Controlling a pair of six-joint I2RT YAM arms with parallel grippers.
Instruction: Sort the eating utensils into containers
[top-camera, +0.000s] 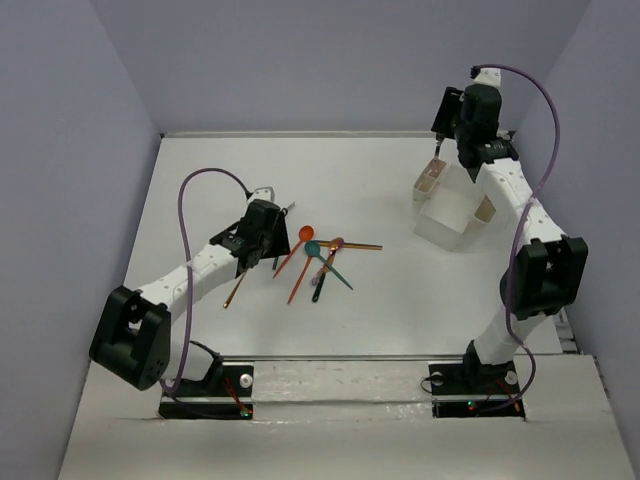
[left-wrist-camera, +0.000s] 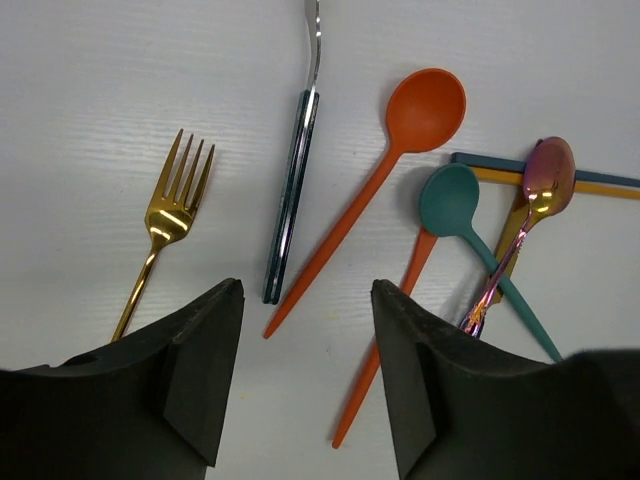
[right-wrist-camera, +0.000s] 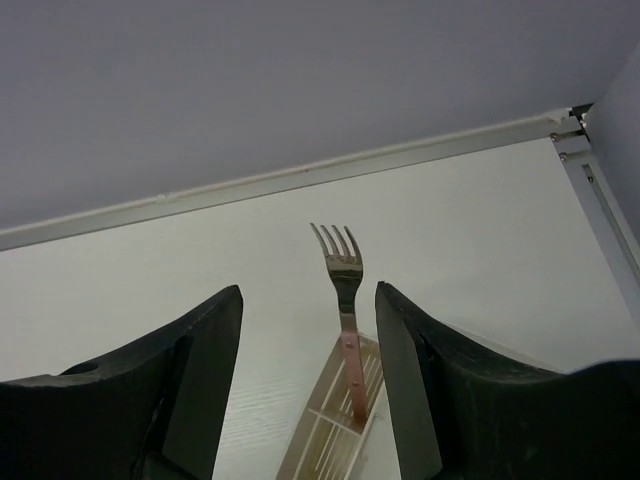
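Most of the utensils (top-camera: 315, 255) lie loose on the table (top-camera: 200, 180) in front of my left arm, well apart from the containers. Through my left wrist I see a gold fork (left-wrist-camera: 175, 215) off by itself on the left. A blue-handled piece (left-wrist-camera: 292, 200) lies beside it, then an orange spoon (left-wrist-camera: 420, 115). Further right, a teal spoon (left-wrist-camera: 455, 200) and a purple spoon (left-wrist-camera: 548, 175) cross over thin sticks. That tangle would be awkward to pinch a single item from, so the pieces lying free look like the easier picks.

My left gripper (left-wrist-camera: 305, 300) hangs over them with its jaws spread and nothing held. The end of the blue-handled piece and the tip of the orange spoon's handle sit in the gap, so I judge one of those to be my next target.

One upright fork (right-wrist-camera: 343, 265) is already sorted: it stands tines-up in a tan cup (right-wrist-camera: 335, 430) joined to the end of the bin (top-camera: 450, 215), and I take it the cup's walls keep it standing. My right gripper (right-wrist-camera: 308, 300) sits above it with its jaws wide apart and touching nothing — the fork stands free of my fingers. The bin's walls are translucent, and I cannot tell whether anything lies inside.
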